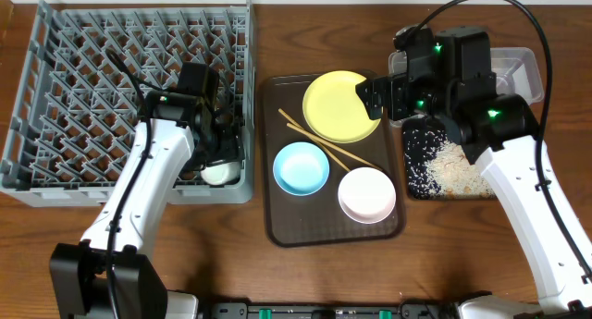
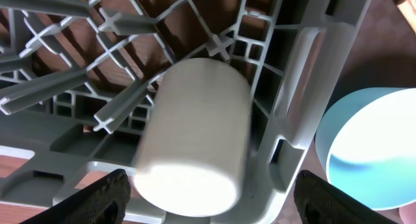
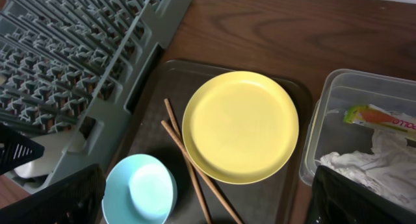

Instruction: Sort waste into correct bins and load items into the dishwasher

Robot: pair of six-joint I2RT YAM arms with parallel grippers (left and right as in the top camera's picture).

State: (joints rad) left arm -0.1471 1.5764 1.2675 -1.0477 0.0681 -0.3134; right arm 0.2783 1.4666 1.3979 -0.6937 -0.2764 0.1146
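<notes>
The small white cup (image 2: 195, 139) lies on its side in the near right corner of the grey dish rack (image 1: 92, 79); it also shows in the overhead view (image 1: 219, 174). My left gripper (image 2: 208, 201) is open, one finger on each side of the cup and clear of it. My right gripper (image 3: 211, 211) is open and empty above the yellow plate's right edge. The white bowl (image 1: 367, 194) sits on the tray's near right. The clear tub (image 3: 325, 120) holds the wrapper (image 3: 383, 119) and tissue (image 3: 370, 165).
The plate, bowls and chopsticks rest on a brown serving tray (image 1: 287, 222) in the middle. The black tray (image 1: 413, 185) with rice scraps (image 1: 453, 166) lies right of it, under my right arm. The rack wall (image 2: 292, 100) stands between cup and blue bowl (image 2: 370, 152).
</notes>
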